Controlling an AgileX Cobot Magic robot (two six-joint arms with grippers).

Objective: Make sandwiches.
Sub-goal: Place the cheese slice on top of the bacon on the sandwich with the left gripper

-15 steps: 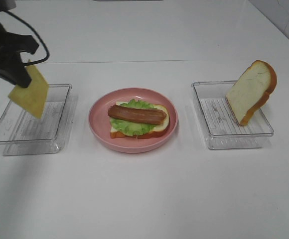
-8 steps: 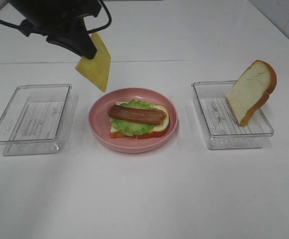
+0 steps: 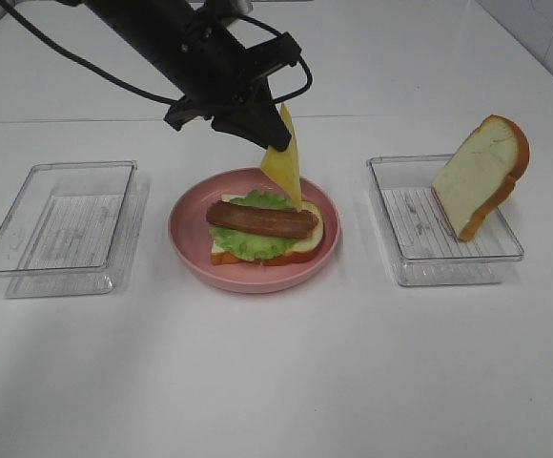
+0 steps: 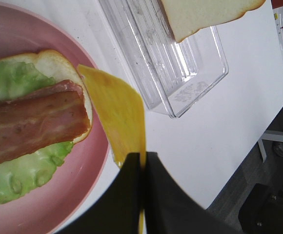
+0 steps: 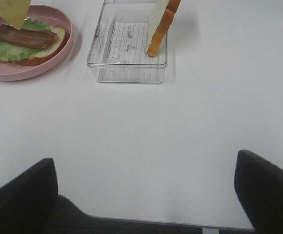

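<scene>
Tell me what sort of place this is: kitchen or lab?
Probably a lab test bench, not a kitchen: a bare white table, toy-looking sandwich parts on a pink plate, and clear plastic trays staging the pieces, one holding a bread slice.

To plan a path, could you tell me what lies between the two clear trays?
The pink plate with the open sandwich, a cheese slice hanging above, in the exterior high view.

My right jaws stand wide apart over the white surface (image 5: 146, 146). Ahead I see a white toy bread slice with orange-brown crust (image 5: 160, 24) on edge in a clear plastic tray (image 5: 127, 70). Beside the tray, a round pink plate (image 5: 14, 74) holds a lettuce-and-bacon open sandwich (image 5: 22, 38), with a yellow cheese square (image 5: 10, 9) above it.
</scene>
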